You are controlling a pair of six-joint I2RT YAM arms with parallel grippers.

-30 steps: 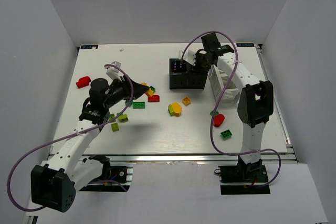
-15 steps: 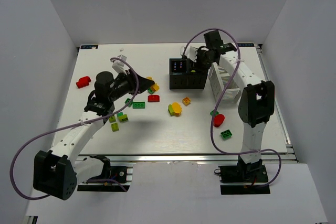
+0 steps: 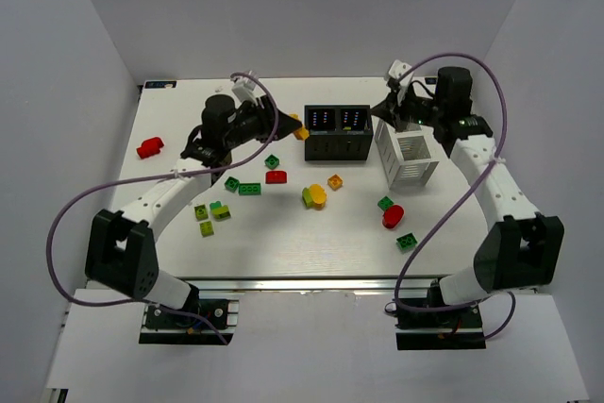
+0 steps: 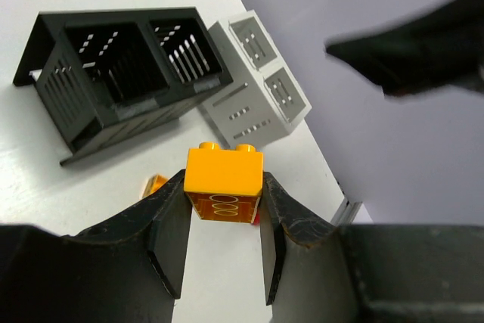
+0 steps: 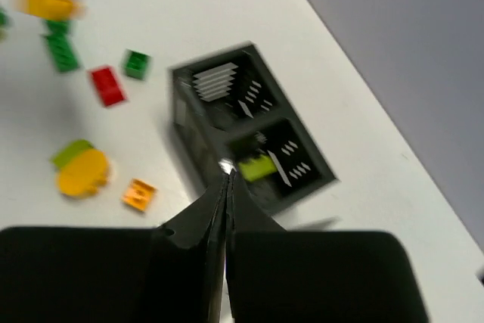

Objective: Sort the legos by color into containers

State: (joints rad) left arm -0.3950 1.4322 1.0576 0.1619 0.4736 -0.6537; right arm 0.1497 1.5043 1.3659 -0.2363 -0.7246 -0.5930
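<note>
Both arms have swung right since the earlier frame. My left hand [image 4: 223, 209], clamped on the orange brick [image 4: 224, 175], now hangs just beside the black box [image 4: 53, 88], which lies straight ahead of it. My right hand [image 5: 227, 179], shut and empty, has withdrawn toward the white basket [image 3: 408, 159].

Orange brick [image 4: 224, 172]; black box [image 3: 337, 149]

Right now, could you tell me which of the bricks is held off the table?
The yellow-orange brick pinched in the left tool, near the black box; the other bricks in view lie on the table or in that box.
</note>
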